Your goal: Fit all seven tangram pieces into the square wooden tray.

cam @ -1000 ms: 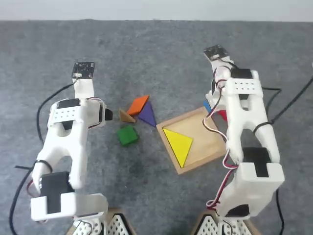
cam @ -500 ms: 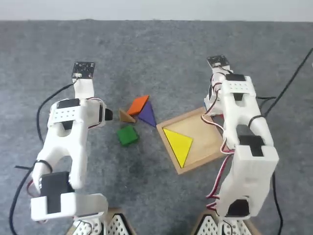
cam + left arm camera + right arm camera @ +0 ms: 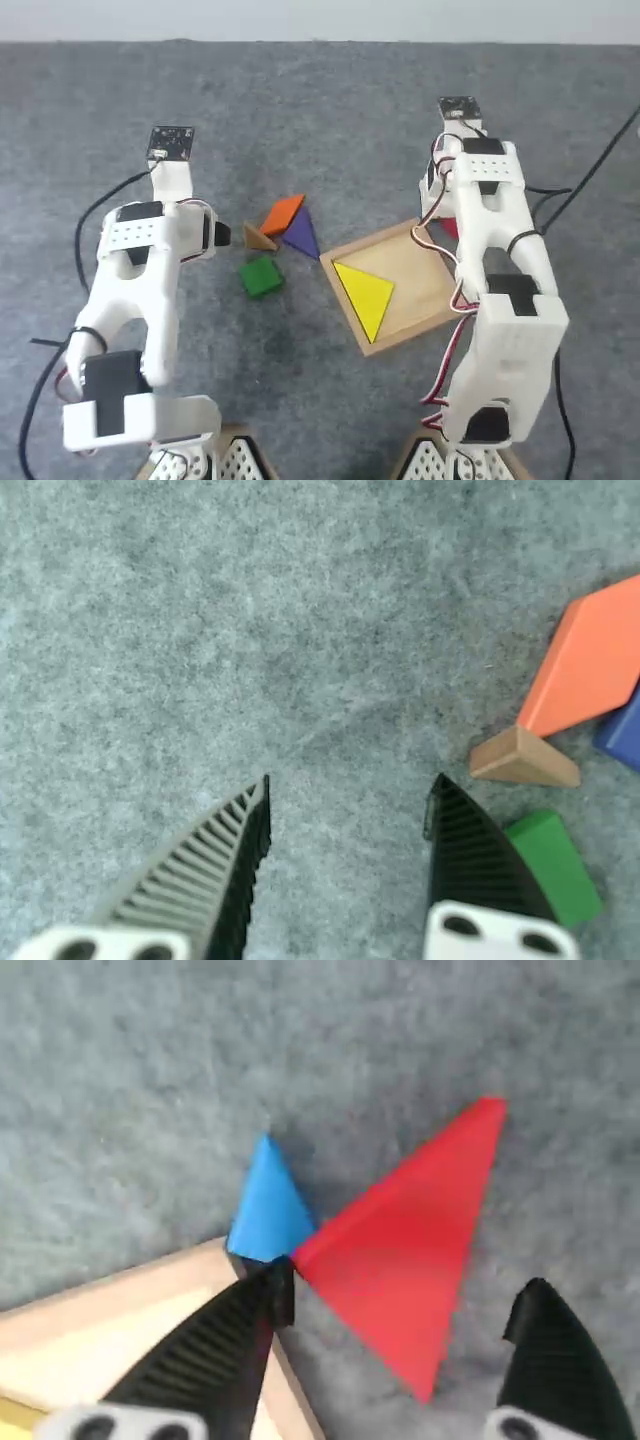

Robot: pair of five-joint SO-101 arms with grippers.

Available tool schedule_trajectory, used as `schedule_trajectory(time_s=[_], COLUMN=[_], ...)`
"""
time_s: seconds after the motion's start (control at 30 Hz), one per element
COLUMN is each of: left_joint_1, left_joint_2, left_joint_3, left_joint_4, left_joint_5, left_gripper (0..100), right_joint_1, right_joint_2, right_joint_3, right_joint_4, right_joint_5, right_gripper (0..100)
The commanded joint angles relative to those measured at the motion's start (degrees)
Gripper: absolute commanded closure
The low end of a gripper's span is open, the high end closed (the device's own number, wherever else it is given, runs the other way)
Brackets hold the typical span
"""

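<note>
Grippers both open, empty: right gripper (image 3: 408,1295) straddles red wooden triangle (image 3: 400,1230), left gripper (image 3: 350,785) over grey carpet (image 3: 200,630).

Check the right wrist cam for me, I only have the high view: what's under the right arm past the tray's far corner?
Observer: The right gripper hangs open over a red triangle lying flat on the mat.
Operator: Anything else there?
Observer: A small blue triangle meets the red one's corner, right at the tray corner, outside the rim.
Operator: Left gripper?
Observer: The left gripper is open over bare mat, with the green square just beside it.
</note>
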Motion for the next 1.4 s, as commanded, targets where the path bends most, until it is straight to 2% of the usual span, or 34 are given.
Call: schedule_trajectory(time_s=[0.0,0.4,0.67,1.07,1.27,1.37], left_joint_1=[0.1,0.1,0.1,0.1,0.0,0.0], left_joint_2=[-0.3,-0.3,-0.3,-0.3,-0.3,-0.3], left_joint_3=[-0.4,-0.4,-0.5,-0.4,-0.4,-0.4], left_joint_4=[-1.1,-1.1,-1.1,-1.1,-1.1,-1.1], left_joint_5=[0.1,0.1,0.1,0.1,0.1,0.1], left_gripper=[75,75,75,75,75,75], right_joint_1=[-0.4,-0.4,-0.3,2.4,2.1,2.2], right_joint_2=[0.5,9.2,9.7,9.9,11.1,11.9], right_joint_3=[-3.8,-10.8,-11.0,-11.0,-11.3,-12.7], right_joint_4=[-0.4,-0.4,8.4,6.0,5.9,7.1], right_joint_5=[-2.2,-2.7,-8.4,-7.6,-7.5,-7.5], right_gripper=[66.3,66.3,66.4,66.7,84.2,85.4])
